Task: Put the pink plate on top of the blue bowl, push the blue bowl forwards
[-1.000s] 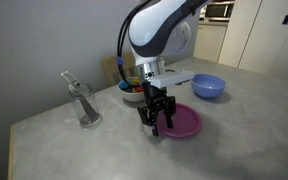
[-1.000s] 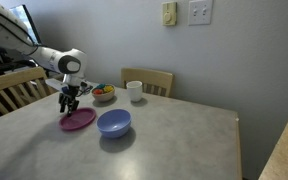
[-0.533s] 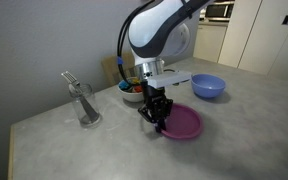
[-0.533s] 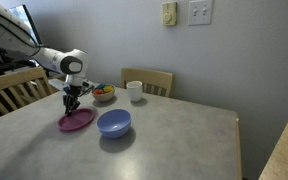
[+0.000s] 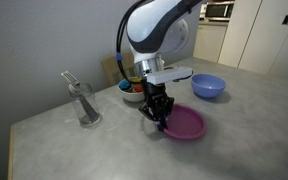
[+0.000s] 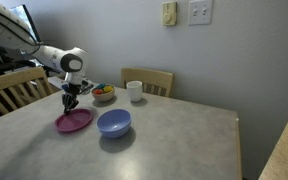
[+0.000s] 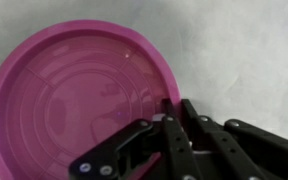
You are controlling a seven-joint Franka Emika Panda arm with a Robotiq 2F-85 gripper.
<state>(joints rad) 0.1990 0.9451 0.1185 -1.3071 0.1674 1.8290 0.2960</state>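
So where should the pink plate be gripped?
Pinch the plate by its raised rim, coming straight down, one finger inside and one outside. It lies flat on the table, so nothing fits under it; only the rim stands up.

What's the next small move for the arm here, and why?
Probably lift straight up a little. In the wrist view the gripper looks closed on the rim of the pink plate, which seems to rest on the table in an exterior view. The blue bowl stands apart, taller than the plate.
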